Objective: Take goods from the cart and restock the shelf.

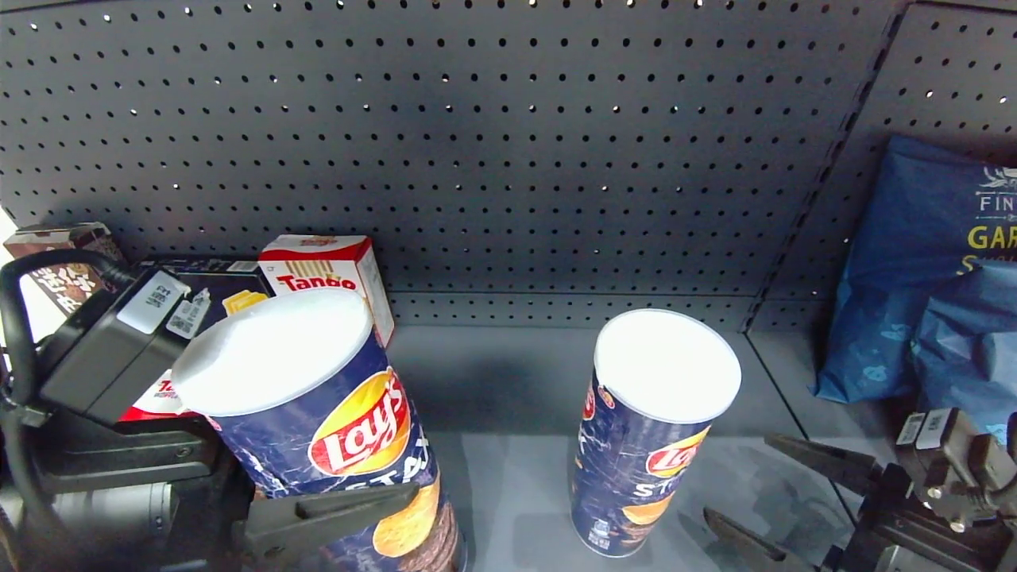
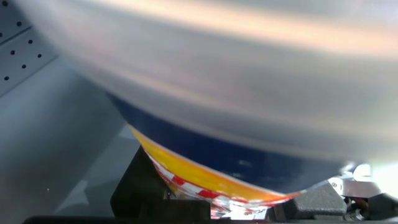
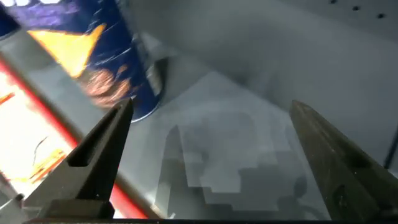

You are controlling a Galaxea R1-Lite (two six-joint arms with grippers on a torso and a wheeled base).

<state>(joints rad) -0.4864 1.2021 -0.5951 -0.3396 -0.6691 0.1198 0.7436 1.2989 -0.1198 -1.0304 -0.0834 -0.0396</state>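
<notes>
Left gripper (image 1: 349, 512) first: pinches a tall blue potato-chip canister (image 1: 318, 397) low on its body, one dark finger across the front of the label, and holds it tilted, white lid leaning toward the robot's left. Cannot tell whether its base touches the shelf. From the left wrist, blue wall and yellow-red label of that canister (image 2: 217, 93) right up against the lens (too blurred for more). Behind this gripper, near the pegboard back panel (image 1: 477, 159): a red-and-white wafer box (image 1: 330, 274) upright, a dark flat box (image 1: 214, 282) beside it, a brown box (image 1: 56, 254) farther left.

Right gripper (image 1: 737, 475): spread wide, nothing between the fingers, low over the grey shelf floor (image 1: 508, 397). Just to its left, a second chip canister (image 1: 651, 445) of the same kind, upright on the shelf, near the closer fingertip but apart from it. Same canister (image 3: 93, 56) beyond the open gripper (image 3: 211, 106) from the right wrist. Behind and to the right of this gripper, blue snack bags (image 1: 914, 278) leaning at the shelf's back.
</notes>
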